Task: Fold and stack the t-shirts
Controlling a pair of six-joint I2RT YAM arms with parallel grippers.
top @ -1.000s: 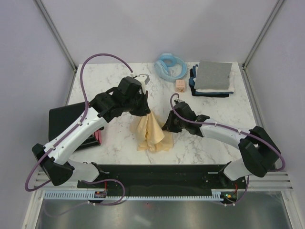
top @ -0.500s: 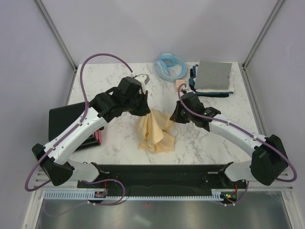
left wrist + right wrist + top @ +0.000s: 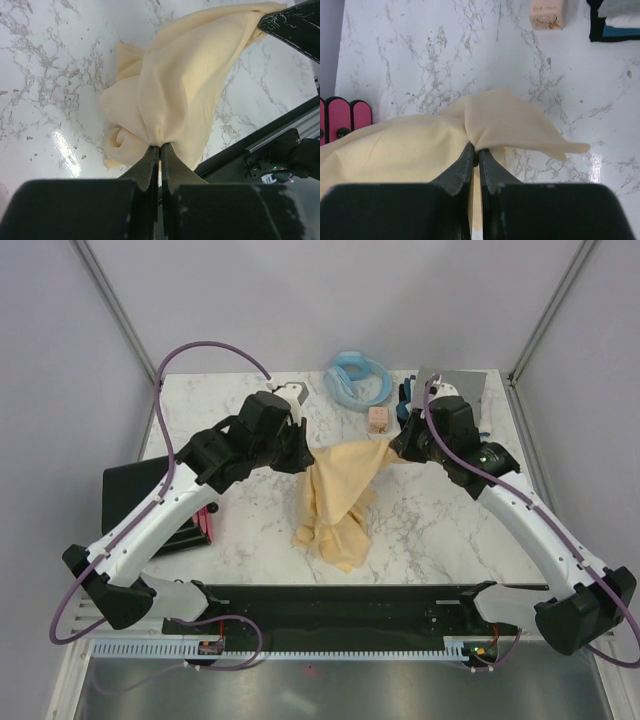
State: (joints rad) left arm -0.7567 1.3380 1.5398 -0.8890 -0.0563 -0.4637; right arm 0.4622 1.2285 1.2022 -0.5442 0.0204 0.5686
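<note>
While both arms hold it up off the white marble tabletop (image 3: 440, 510), the pale yellow-cream cloth t-shirt (image 3: 335, 495) hangs as a slack sheet near the table's middle. The left gripper (image 3: 160, 150) has its jaws pressed together on a gathered pinch of fabric. The right gripper (image 3: 475, 152) is clamped the same way on a fold at the opposite side.

The held edge is the shirt's long axis here, and it runs left to right between the two grippers, sagging a little in between. Everything else falls away from the jaws toward the near edge, where the lower part lies bunched and creased on the marble.

The shirt is not yet flat, so the likely next need is to draw the two grips further apart along that line and lay the cloth down. The stack of folded grey, white and dark navy t-shirts (image 3: 462, 386) sits at the far right corner, just behind the right gripper, which makes the right arm clearly the nearer one.
</note>
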